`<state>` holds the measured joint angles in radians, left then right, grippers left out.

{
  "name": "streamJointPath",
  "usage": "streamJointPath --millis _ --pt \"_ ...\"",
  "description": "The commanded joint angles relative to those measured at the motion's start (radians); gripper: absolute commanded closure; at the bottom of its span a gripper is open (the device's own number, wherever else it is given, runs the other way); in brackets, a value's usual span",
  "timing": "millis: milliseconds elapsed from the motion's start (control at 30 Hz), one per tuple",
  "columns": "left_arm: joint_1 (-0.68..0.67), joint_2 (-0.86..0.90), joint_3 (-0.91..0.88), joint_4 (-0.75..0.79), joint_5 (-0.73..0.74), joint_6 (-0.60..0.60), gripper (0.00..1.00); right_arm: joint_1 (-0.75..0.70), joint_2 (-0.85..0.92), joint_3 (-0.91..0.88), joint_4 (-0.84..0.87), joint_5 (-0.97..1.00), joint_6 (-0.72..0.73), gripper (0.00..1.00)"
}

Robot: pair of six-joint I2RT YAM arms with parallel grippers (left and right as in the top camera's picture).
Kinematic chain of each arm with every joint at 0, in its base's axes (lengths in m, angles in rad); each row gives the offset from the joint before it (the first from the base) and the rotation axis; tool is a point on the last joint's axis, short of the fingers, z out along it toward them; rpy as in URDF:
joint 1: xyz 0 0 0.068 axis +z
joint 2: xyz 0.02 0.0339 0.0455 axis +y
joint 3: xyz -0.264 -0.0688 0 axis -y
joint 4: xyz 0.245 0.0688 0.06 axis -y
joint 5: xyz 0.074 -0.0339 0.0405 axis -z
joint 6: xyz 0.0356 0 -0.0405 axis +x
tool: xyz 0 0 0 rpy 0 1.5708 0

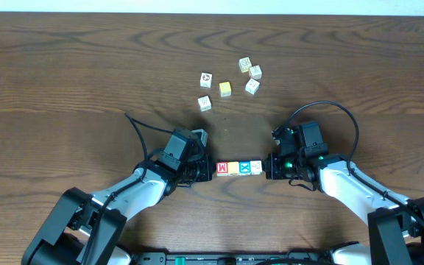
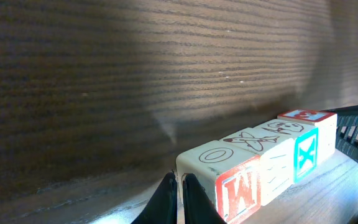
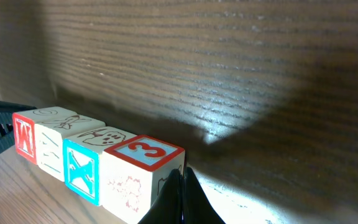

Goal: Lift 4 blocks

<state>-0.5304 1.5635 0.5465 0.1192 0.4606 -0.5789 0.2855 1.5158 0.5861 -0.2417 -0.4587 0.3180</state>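
While both arms reach in from the near edge of the table (image 1: 65, 110), I see the left gripper (image 1: 207, 170) and the right gripper (image 1: 269, 168) facing each other, with the row of four blocks (image 1: 239, 168) between them, about midway between the table's left and right edges. Each gripper has its fingers pinched together with nothing between them, and the closed tips butt against the two ends of the row. From left to right the row runs red-faced block (image 1: 223, 168) with a white letter, yellow-orange block (image 1: 234, 168), blue X block (image 1: 245, 168) and whitish block (image 1: 256, 167), all touching face to face in a straight line. On the left wrist camera the dark fingertips (image 2: 165, 202) meet at the end face of the red-lettered cube. On the right wrist camera the whitish block shows a red-framed 3 on top. I cannot tell whether the row rests on the wood or hangs just off it. Farther on, toward the far edge, a pale yellow cube (image 1: 225, 89) lies among five loose whitish picture cubes (image 1: 206, 79), well apart from the row.
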Motion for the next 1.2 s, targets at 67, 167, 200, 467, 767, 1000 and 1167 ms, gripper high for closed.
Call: streamJointPath --millis 67,167,200,467,767,1000,1167 --pt "-0.003 0.011 0.0 0.007 0.029 0.009 0.93 0.011 0.005 0.004 0.026 -0.121 0.0 0.99" --pt "-0.003 0.011 0.0 0.013 0.031 0.009 0.93 0.011 0.005 0.004 0.032 -0.138 0.0 0.99" --pt "-0.003 0.011 0.001 0.016 0.035 0.009 0.93 0.011 0.005 0.004 0.031 -0.138 0.0 0.99" --pt "-0.003 0.011 0.0 0.022 0.045 0.009 0.93 0.032 0.005 0.004 0.014 -0.131 -0.012 0.99" --pt "-0.006 0.01 0.001 0.038 0.071 0.024 0.93 0.071 0.005 0.004 0.03 -0.129 0.001 0.99" --pt "-0.006 0.01 0.001 0.041 0.071 0.024 0.93 0.072 0.005 0.004 0.034 -0.13 0.027 0.99" --pt "-0.006 0.01 0.001 0.043 0.071 0.024 0.93 0.082 0.005 0.004 0.05 -0.135 0.046 0.99"
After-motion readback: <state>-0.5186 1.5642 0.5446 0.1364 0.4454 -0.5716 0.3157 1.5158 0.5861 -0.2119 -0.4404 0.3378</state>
